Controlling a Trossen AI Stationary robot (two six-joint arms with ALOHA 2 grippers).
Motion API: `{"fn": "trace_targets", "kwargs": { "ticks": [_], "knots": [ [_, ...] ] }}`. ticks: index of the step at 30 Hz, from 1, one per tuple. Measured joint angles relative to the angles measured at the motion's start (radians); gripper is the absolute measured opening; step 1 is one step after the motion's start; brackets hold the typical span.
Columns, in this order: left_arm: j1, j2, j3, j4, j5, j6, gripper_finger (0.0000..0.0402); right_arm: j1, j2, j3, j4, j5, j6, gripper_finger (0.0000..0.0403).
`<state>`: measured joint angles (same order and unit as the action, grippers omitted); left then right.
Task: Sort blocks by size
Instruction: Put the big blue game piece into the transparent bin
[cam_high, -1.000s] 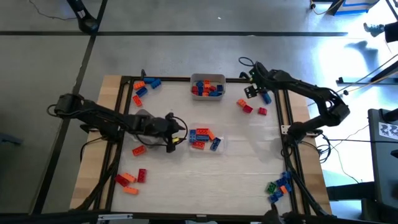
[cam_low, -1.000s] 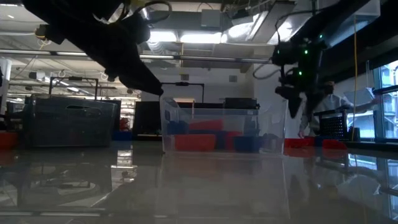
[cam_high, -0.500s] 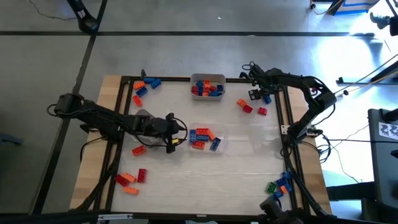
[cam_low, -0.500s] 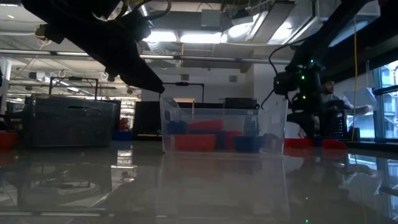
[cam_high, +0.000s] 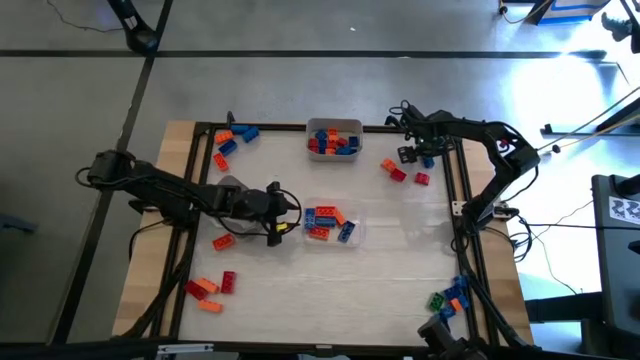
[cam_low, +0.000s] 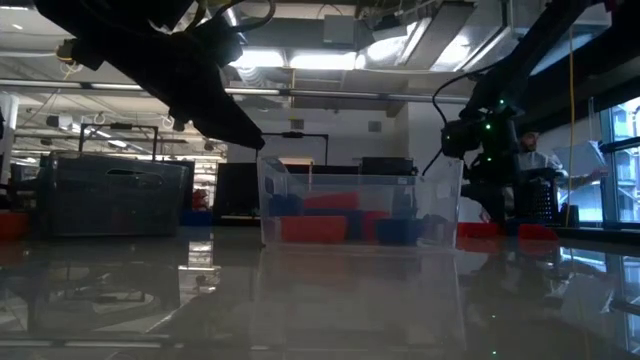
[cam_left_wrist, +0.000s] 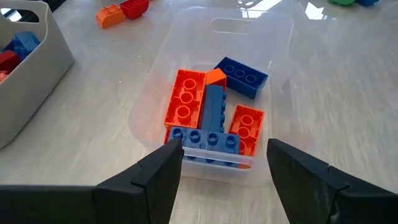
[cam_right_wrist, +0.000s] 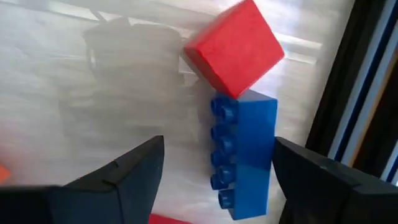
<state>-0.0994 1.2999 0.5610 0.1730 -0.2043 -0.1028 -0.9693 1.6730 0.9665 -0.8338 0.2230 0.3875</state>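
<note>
Two blocks (cam_right_wrist: 242, 118) touching, right wrist only

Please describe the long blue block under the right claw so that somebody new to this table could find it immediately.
Look at the far right corner of the table, where the open right claw hovers. Under it, beside the black frame rail, lies the long blue block, two rows of studs facing sideways. A red block touches its end; the other loose blocks nearby are red or orange.

Overhead looks straight down; low level across table (cam_high: 400, 270); wrists close, downward. Clear tray (cam_left_wrist: 249, 37) shared.
</note>
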Motion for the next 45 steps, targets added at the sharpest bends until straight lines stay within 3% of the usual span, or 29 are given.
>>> {"fn": "trace_targets", "kwargs": {
  "ticks": [17, 30, 37, 45],
  "knots": [
    [0.0, 0.0, 0.0, 0.0, 0.0, -0.001, 0.0223, 0.0, 0.0, 0.0, 0.006, -0.051, -0.026, 0.0126],
    [0.0, 0.0, 0.001, 0.0, 0.0, -0.002, 0.0223, 0.051, -0.014, 0.0, 0.013, -0.051, -0.108, 0.0116],
    [0.0, 0.0, 0.001, 0.002, 0.0, -0.002, 0.0223, 0.147, -0.147, 0.0, 0.016, -0.06, -0.124, 0.0115],
    [0.002, 0.0, 0.001, 0.004, 0.0, -0.012, 0.0223, 0.352, -0.324, 0.0, 0.089, -0.121, -0.131, 0.0115]
  ]
}}
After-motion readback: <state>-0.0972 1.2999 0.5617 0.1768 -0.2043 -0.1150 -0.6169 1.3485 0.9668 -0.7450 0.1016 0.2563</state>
